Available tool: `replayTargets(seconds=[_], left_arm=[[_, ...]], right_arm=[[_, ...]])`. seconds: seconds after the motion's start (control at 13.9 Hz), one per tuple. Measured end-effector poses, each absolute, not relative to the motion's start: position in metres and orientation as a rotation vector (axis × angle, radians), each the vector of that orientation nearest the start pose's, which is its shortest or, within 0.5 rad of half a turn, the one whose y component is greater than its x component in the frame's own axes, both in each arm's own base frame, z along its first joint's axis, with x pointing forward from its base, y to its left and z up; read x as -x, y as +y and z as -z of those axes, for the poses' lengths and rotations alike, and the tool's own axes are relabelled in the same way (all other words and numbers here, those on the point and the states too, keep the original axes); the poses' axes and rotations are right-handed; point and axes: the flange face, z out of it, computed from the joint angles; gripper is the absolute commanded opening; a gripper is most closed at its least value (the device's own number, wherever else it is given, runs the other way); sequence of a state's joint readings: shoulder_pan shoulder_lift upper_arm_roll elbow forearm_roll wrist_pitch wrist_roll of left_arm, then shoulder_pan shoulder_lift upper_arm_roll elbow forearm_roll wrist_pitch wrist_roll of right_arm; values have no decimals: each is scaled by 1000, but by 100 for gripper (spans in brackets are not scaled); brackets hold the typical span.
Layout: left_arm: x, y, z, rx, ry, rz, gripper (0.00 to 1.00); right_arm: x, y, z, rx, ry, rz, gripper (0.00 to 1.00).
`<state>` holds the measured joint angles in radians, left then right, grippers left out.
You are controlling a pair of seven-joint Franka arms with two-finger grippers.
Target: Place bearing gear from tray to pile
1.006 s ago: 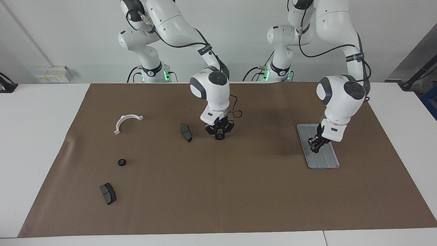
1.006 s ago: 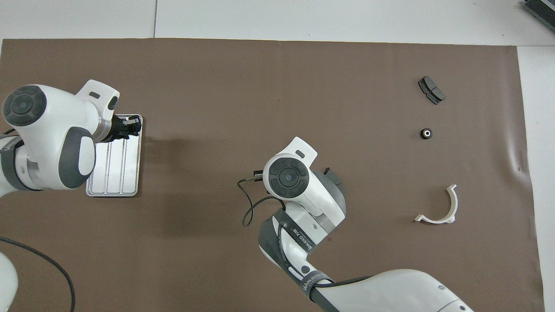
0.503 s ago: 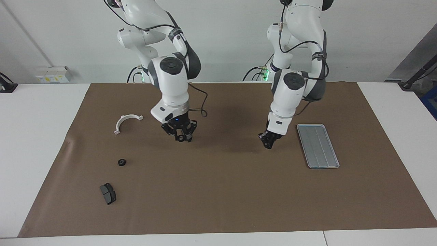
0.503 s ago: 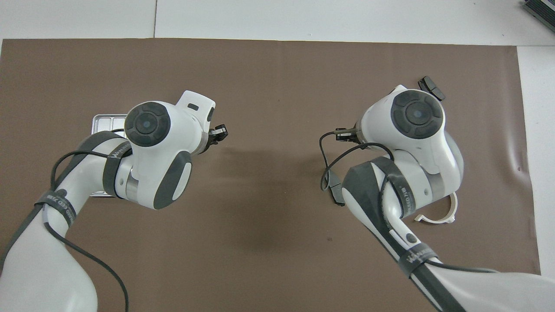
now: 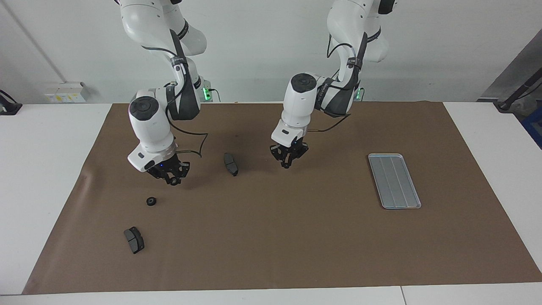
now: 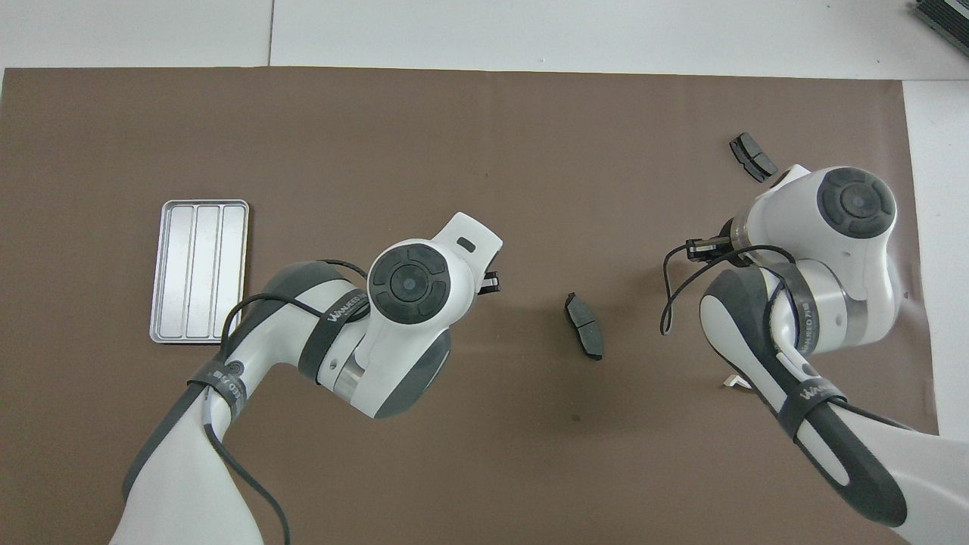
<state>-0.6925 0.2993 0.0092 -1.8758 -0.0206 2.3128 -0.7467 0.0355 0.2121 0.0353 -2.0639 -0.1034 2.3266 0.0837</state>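
The silver-grey tray (image 5: 394,181) lies bare toward the left arm's end of the brown mat; it also shows in the overhead view (image 6: 198,271). One small black gear (image 5: 151,201) lies alone toward the right arm's end; the right arm hides it from above. My right gripper (image 5: 173,181) hangs over the mat close to that gear, shut on a small black round gear piece. In the overhead view part of the right gripper shows. My left gripper (image 5: 287,163) hangs over the mat's middle, beside a brake pad; it also shows from above (image 6: 490,282).
One dark brake pad (image 5: 230,164) lies mid-mat (image 6: 584,337). Another brake pad (image 5: 134,239) lies farther from the robots than the gear (image 6: 752,157). Only an end of the white half-ring bracket (image 6: 733,382) shows, under the right arm.
My left gripper left the tray and moved to the mat's middle. My right gripper moved from the middle toward the lone gear at its own end. The tray now lies uncovered.
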Motion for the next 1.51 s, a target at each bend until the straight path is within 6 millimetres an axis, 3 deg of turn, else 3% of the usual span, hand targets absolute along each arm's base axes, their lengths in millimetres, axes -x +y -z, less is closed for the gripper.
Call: replayTargets(seconds=[0.36,0.43,0.5,0.57,0.86,1.01,1.08,1.15,1.36,1.51], left_arm=[[-514,-433,-341,3222,-87,131,0],[-514,-435,-337,3219,-82,127,36],[-513,-437,-334,3216,-75,122,85],[-511,-438,-333,3214,-67,119,100],[-504,-450,-338,3219,-34,126,100],[-515,-441,-351,3216,-70,146,100],[-529,-422,-369,3207,-123,151,100],[-546,-391,-394,3193,-157,141,100],[-581,-258,-476,3158,-137,74,100],[-585,-182,-504,3142,-35,-6,100]], right_arm=[[-565,32,-302,3198,-93,74,2],[-562,31,-299,3199,-93,62,26],[-560,31,-297,3199,-91,52,83],[-558,31,-296,3198,-89,48,100],[-558,31,-298,3178,-53,54,100],[-563,33,-312,3171,-51,106,100],[-567,36,-326,3167,-57,149,100],[-571,41,-340,3162,-65,188,100],[-586,72,-382,3152,-52,225,100],[-596,113,-411,3139,4,244,100]])
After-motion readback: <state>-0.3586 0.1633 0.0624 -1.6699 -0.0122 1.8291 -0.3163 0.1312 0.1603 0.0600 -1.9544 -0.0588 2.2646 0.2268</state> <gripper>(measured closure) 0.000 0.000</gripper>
